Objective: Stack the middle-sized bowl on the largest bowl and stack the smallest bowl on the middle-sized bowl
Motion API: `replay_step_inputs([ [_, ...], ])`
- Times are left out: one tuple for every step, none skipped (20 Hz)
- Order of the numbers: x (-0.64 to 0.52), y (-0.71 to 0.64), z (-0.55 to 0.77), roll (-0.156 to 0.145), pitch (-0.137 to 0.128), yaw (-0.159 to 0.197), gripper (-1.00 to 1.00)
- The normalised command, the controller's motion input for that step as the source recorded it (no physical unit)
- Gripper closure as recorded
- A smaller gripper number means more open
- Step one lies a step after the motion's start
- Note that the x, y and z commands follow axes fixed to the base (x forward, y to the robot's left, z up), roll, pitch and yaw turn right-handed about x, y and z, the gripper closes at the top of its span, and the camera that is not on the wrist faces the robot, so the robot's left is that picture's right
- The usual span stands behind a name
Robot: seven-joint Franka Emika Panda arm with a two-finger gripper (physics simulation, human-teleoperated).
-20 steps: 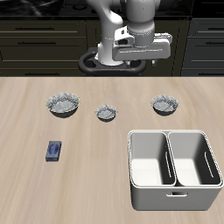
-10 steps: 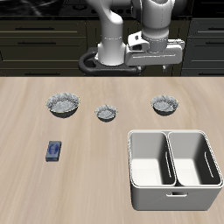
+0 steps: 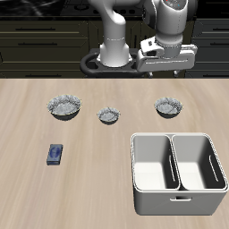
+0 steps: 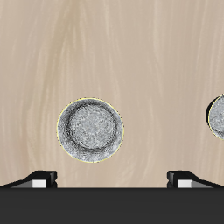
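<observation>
I count three speckled bowls on the table, one small blue object, and one white bin with two compartments. The bowls sit in a row across the table, well apart from one another. Taking the smallest bowl (image 3: 109,114) as my landmark: the largest bowl (image 3: 64,107) sits to one side of it, slightly farther back, and the middle-sized bowl (image 3: 167,107) sits to the other side, also slightly farther back. None of them touches another, and nothing is stacked yet. The blue object (image 3: 55,154) lies nearer the table's front edge than the smallest bowl, on the largest bowl's side. The white bin (image 3: 177,194) stands nearer the front edge too, on the middle-sized bowl's side, close to the table's front.

The bare wood between the bowls leaves open room on every side of each one, and the strip behind the row is clear to the table's back edge.

My gripper (image 3: 170,59) hangs high, behind the row and above the middle-sized bowl. In my wrist view that bowl (image 4: 90,130) lies whole between my fingertips, which stand wide apart and hold nothing; another bowl (image 4: 218,118) is cut by the edge.

Since a second ago my arm has swung sideways from near the smallest bowl toward the middle-sized bowl. The bowls, blue object and bin have not shifted.
</observation>
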Motion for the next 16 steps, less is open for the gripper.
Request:
replay_step_inputs([
  [0.0,0.03,-0.05,0.084,-0.029,0.048,-1.0],
  [-0.06,-0.2,-0.01,-0.071,-0.141,0.057,-1.0],
  [0.09,-0.16,-0.15,-0.022,0.032,-0.077,-1.0],
  [0.04,-0.16,-0.15,-0.011,-0.04,0.039,-1.0],
  [-0.02,-0.17,-0.2,-0.043,-0.01,-0.06,-1.0],
  [-0.06,-0.02,-0.21,0.01,-0.107,0.044,-1.0],
  [0.04,-0.06,-0.42,-0.012,0.081,-0.058,-1.0],
  [-0.13,0.04,-0.3,0.001,-0.048,0.024,-1.0],
  [0.11,0.06,0.0,0.0,0.0,0.0,-1.0],
  [-0.28,-0.06,-0.22,-0.02,-0.174,-0.024,-1.0],
  [-0.1,0.02,-0.46,0.068,0.119,-0.094,-1.0],
  [-0.22,0.03,-0.28,-0.023,-0.098,0.02,-1.0],
  [-0.22,0.08,-0.27,0.041,-0.142,0.066,-1.0],
  [-0.06,-0.01,-0.31,0.035,0.071,-0.063,-1.0],
  [-0.14,0.13,-0.29,0.039,0.046,0.043,-1.0],
  [-0.14,-0.03,-0.12,-0.049,-0.14,0.022,-1.0],
])
